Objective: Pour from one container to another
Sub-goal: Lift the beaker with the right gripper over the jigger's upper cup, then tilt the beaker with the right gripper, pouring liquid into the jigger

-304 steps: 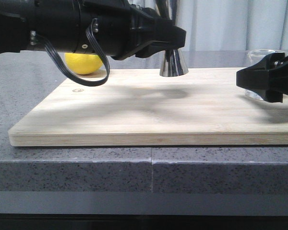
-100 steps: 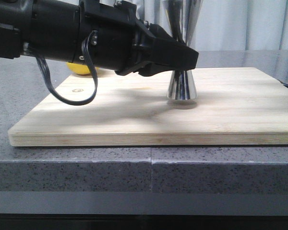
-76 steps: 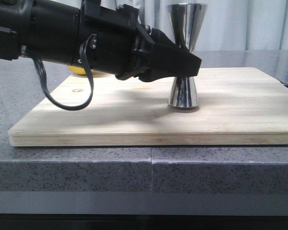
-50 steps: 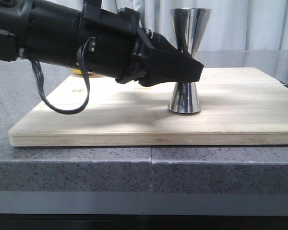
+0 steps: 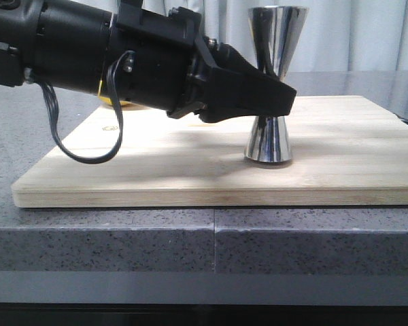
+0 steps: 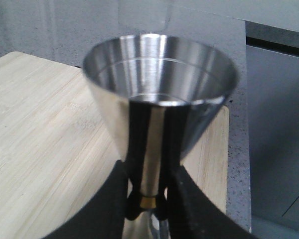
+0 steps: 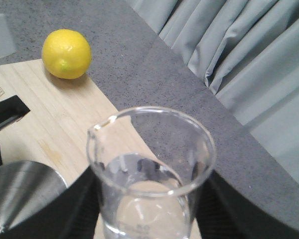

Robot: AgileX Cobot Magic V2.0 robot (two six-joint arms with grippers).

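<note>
Since earlier on the left gripper (image 5: 275, 100) has dragged the steel jigger (image 5: 273, 81) from the far edge of the cutting board (image 5: 190, 170) forward and rightward to mid-board; the right gripper and beaker have left the front view. In the last half second the jigger slid a touch further right.

Near edge: bamboo cutting board lies flat on the speckled grey counter (image 5: 122, 238). On it the jigger stands upright, base on the wood, jaws closed on its narrow waist; left wrist view shows black fingers (image 6: 134, 149) pinching either side just above the gold band (image 6: 148, 201) (cup looks dry inside).

The glass beaker (image 7: 149, 169) shows only in the right wrist view, upright, clear liquid low in it, held between the dark fingers (image 7: 74, 209) of the right gripper (image 7: 147, 219), closed against its sides. Jigger rim (image 7: 25, 194) just beside and below it.

Farther back, a lemon (image 7: 66, 54) sits on the board's far corner. Grey curtain (image 5: 353, 34) behind.
</note>
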